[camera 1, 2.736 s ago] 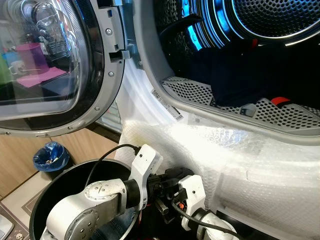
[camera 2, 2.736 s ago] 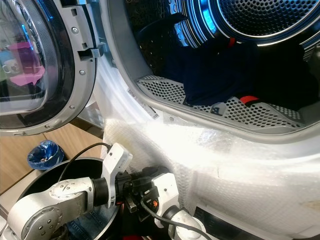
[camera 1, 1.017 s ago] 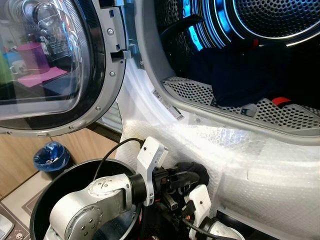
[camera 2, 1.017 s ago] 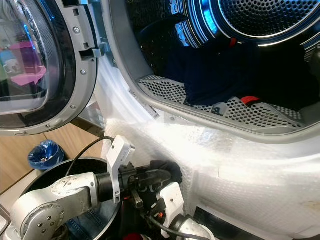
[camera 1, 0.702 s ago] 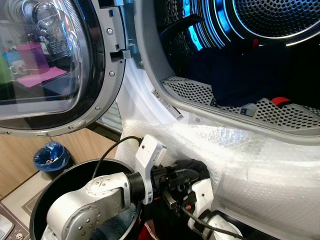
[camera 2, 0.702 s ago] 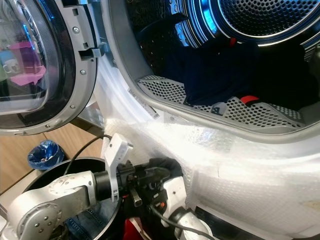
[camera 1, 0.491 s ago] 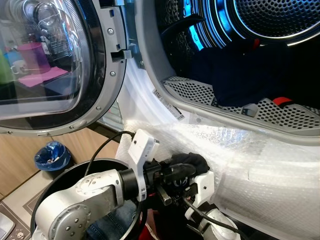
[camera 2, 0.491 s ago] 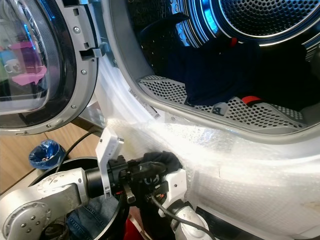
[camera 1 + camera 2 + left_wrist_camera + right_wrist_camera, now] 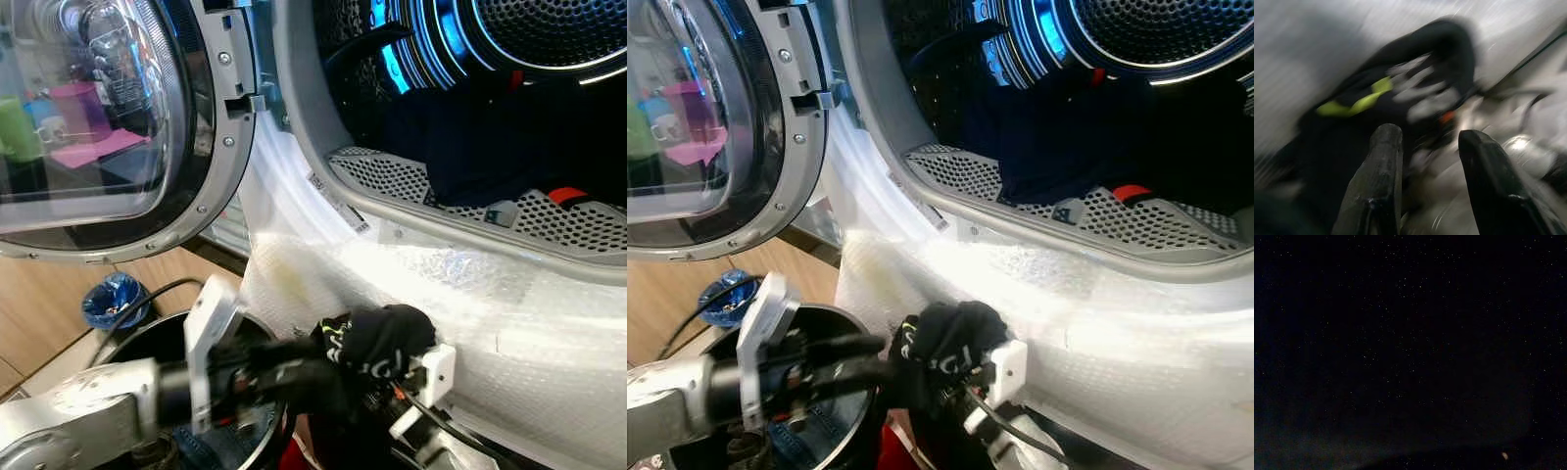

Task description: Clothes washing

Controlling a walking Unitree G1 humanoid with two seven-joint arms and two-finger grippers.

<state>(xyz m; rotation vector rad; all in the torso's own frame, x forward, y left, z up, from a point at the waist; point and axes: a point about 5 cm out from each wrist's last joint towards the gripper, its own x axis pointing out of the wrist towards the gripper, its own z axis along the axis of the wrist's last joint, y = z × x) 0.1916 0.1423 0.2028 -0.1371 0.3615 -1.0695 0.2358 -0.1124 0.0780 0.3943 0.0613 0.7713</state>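
A black garment (image 9: 377, 338) with yellow-green and white print is bunched up in front of the washer, just below the drum opening. It covers my right gripper; the white wrist block (image 9: 434, 367) shows under it, and the right wrist view is dark. My left gripper (image 9: 1427, 139) reaches in from the left with its fingers (image 9: 854, 354) apart, and its tips are at the garment's side. Dark navy clothes (image 9: 490, 147) lie inside the lit drum (image 9: 549, 39).
The round washer door (image 9: 98, 127) stands swung open on the left. Bubble wrap (image 9: 509, 313) covers the washer front. A black basket (image 9: 823, 318) below holds jeans (image 9: 808, 431), and something red (image 9: 890, 446) lies outside it to the right. A blue-bagged bin (image 9: 113, 299) sits on the floor.
The black garment is still at my right arm just below the drum opening, and more of it shows. My left arm has dropped lower and leftward. The camera has shifted slightly.
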